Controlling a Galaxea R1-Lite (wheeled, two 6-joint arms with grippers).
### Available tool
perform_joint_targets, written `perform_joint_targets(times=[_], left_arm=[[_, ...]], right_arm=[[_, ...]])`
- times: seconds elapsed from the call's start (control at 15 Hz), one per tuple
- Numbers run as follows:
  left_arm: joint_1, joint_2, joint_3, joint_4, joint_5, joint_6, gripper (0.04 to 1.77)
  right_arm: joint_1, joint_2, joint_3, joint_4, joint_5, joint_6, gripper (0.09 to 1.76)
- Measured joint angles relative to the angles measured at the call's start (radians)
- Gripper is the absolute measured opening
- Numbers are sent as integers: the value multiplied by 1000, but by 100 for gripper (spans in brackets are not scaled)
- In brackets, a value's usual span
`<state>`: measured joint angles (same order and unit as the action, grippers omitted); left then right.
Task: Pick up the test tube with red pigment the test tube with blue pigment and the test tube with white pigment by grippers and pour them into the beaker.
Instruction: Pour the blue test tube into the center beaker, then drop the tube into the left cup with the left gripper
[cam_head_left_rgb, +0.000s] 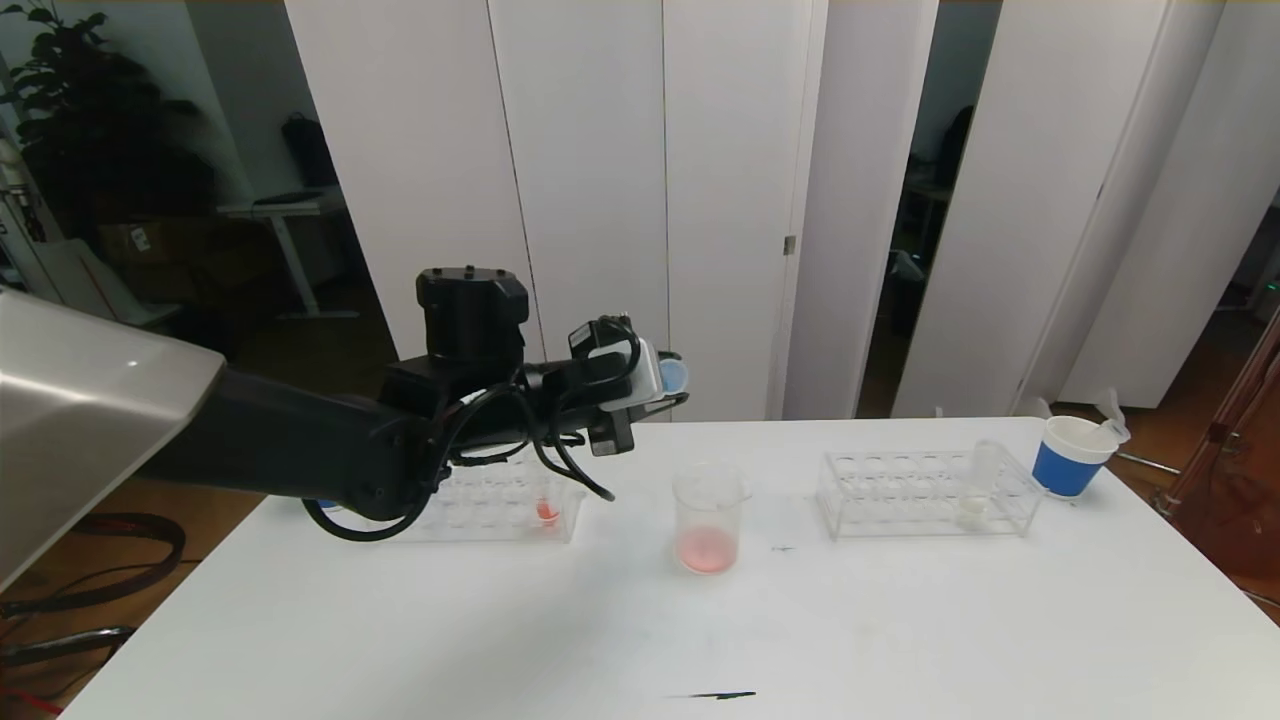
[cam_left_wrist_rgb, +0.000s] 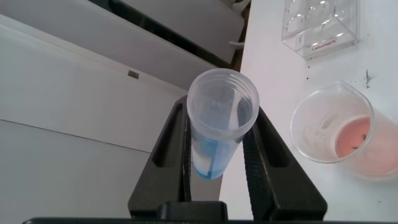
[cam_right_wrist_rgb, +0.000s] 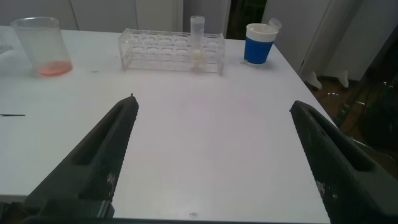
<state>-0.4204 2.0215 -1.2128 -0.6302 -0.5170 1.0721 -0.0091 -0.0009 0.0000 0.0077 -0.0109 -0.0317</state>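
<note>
Overall two racks (cam_head_left_rgb: 928, 492), one beaker (cam_head_left_rgb: 710, 522).

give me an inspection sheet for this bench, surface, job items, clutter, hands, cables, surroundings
Surface: white table, a small dark mark near its front edge.
Job's things: beaker holding pink liquid; blue tube in left hand; white tube upright in right rack; red tube in left rack.
Clutter: blue paper cup beside right rack.
Hands: left hand shut on blue tube, raised beside the beaker; right hand open, low over table.
Cables: black loops on left arm.
Surroundings: white panels, plant.
</note>
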Motion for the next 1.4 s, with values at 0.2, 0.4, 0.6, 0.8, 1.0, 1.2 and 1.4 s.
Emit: perform_joint_targets(times=[0.2, 0.4, 0.6, 0.8, 1.0, 1.2, 1.4], left_arm=[[-14, 7, -10, -11, 3, 22, 57], [-34, 34, -39, -97, 11, 32, 57], [-59, 95, -83, -222, 19, 44, 57], [-68, 155, -91, -355, 24, 67, 57], [-68, 191, -86, -380, 27, 85, 57], [-63, 206, -81, -415, 34, 136, 57], [-52, 219, -73, -435, 34, 199, 57]], right_arm=[[0, 0, 0, 0, 0, 0, 175], [0, 0, 0, 0, 0, 0, 175], [0, 0, 0, 0, 0, 0, 175], [0, 0, 0, 0, 0, 0, 175], [0, 0, 0, 0, 0, 0, 175], [0, 0, 0, 0, 0, 0, 175], [0, 0, 0, 0, 0, 0, 175]])
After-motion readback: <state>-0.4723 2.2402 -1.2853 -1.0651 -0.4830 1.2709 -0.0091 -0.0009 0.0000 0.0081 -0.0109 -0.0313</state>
